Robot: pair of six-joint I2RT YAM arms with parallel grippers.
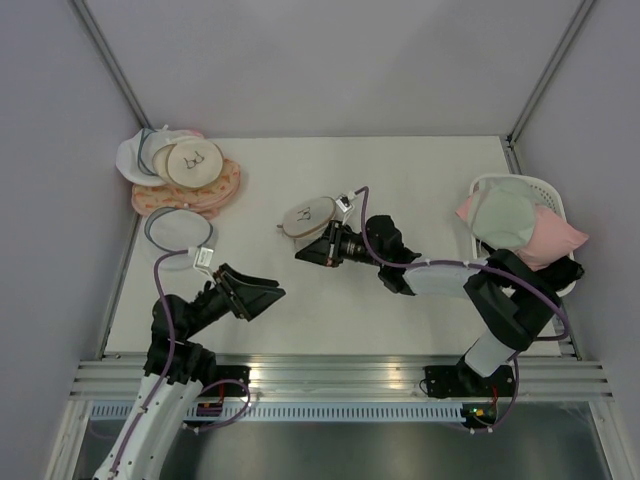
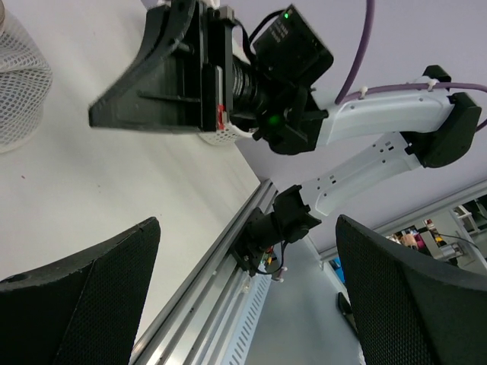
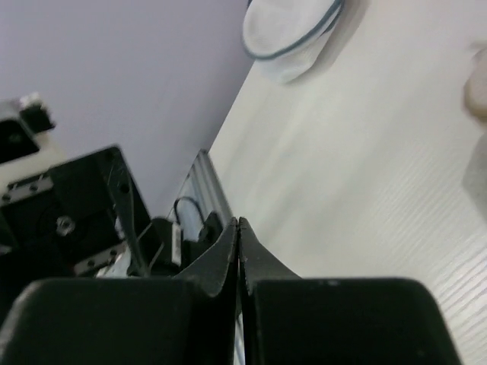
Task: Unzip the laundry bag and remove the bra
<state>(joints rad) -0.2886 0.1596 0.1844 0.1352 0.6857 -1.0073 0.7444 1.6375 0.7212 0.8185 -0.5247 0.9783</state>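
Bench [image 1: 430, 180]: white; grey walls [image 1: 330, 60] round it.
Laundry bag [image 1: 308, 217]: mid-bench.
R gripper [image 1: 300, 253]: jaws pressed together, empty, just beside bag's near edge.
L gripper [image 1: 265, 298]: jaws wide, empty, near-left.
Basket [image 1: 520, 185] w/ garments: right edge.
Pouch pile [image 1: 185, 172]: far-left corner.

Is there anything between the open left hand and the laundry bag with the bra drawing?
No. The shut right hand lies to the side of the way, just beside the laundry bag. Seen from the left hand, it hides none of the bag.
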